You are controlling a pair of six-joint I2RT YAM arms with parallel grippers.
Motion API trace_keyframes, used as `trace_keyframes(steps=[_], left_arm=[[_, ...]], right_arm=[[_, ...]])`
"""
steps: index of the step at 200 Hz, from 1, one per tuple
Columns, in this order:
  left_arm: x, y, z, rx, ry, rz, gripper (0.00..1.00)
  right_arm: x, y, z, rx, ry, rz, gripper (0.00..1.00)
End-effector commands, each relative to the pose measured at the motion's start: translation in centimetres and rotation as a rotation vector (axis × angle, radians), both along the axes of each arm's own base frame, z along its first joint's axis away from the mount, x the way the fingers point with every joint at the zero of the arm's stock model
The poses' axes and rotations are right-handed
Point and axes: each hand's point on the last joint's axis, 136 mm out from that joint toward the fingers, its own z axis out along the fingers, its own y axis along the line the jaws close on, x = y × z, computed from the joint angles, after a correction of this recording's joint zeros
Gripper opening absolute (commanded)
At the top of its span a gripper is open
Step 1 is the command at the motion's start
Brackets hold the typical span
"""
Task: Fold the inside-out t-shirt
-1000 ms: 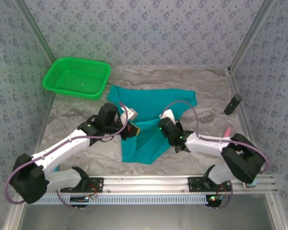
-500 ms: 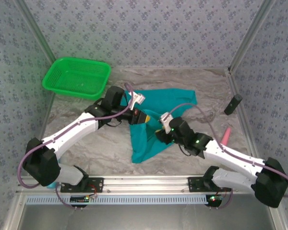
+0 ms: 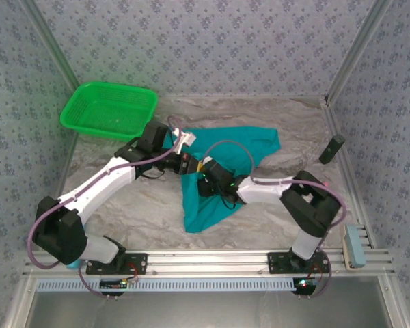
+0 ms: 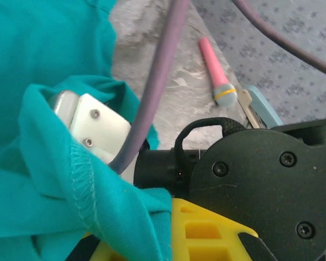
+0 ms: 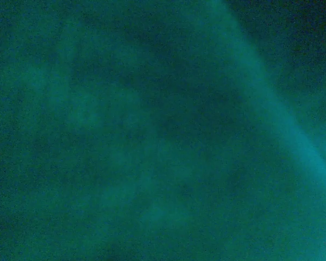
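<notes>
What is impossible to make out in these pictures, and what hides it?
1. Right gripper, open or shut: right wrist view, t-shirt pressed close, dark and blurred; top view, cloth surrounds it.
2. Left gripper, its tips: top view, too small; left wrist view, cloth folds cover them.
3. Light blue object: top view, too small to identify.

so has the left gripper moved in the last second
Yes. The left gripper, shut on the t-shirt, has moved toward the far wall, ending closer to the green basket.
</notes>
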Motion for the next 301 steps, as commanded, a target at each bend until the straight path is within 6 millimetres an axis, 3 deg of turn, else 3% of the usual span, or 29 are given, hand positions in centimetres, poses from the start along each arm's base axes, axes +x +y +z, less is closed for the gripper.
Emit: trace_keyframes(steps=[1, 35, 73, 107, 121, 144, 188, 221, 250, 266, 283, 301], left_arm=[[-0.1, -0.3, 1.3, -0.03, -0.027, -0.026, 0.0], [1.5, 0.8, 0.9, -0.021, -0.031, 0.029, 0.0], [3.2, 2.3, -0.3, 0.041, -0.059, 0.08, 0.0], [4.9, 3.3, -2.3, 0.101, -0.056, 0.118, 0.0], [5.7, 4.1, -3.0, 0.123, -0.055, 0.147, 0.0], [7.0, 5.8, -4.0, 0.18, -0.072, 0.206, 0.0], [7.5, 7.7, -7.5, 0.313, -0.074, 0.234, 0.0], [7.1, 7.5, -10.4, 0.345, -0.036, 0.194, 0.01], [6.5, 7.7, -12.6, 0.397, -0.004, 0.169, 0.15], [5.9, 7.4, -12.5, 0.376, 0.019, 0.15, 0.21], [5.1, 6.5, -11.1, 0.344, 0.014, 0.113, 0.37], [4.9, 6.6, -9.4, 0.386, -0.043, 0.111, 0.4]], right_arm=[[0.6, 1.2, -1.5, -0.066, -0.014, 0.03, 0.53], [0.7, -0.6, -4.9, -0.142, 0.053, -0.017, 0.53], [-1.4, -2.5, -7.6, -0.123, 0.161, 0.003, 0.49], [-4.3, -4.2, -8.6, -0.138, 0.218, 0.063, 0.28], [-5.4, -4.9, -8.0, -0.149, 0.227, 0.088, 0.2], [-5.8, -7.7, -6.7, -0.207, 0.232, 0.05, 0.14], [-3.1, -13.6, -3.2, -0.221, 0.235, -0.132, 0.09], [-0.2, -12.6, 0.3, -0.168, 0.152, -0.078, 0.13], [0.5, -12.1, 2.2, -0.166, 0.119, 0.003, 0.21], [-0.6, -12.0, 2.9, -0.144, 0.175, -0.001, 0.32], [-2.3, -11.5, 3.1, -0.092, 0.266, -0.041, 0.41], [-4.4, -10.5, 2.6, -0.045, 0.341, -0.069, 0.46]])
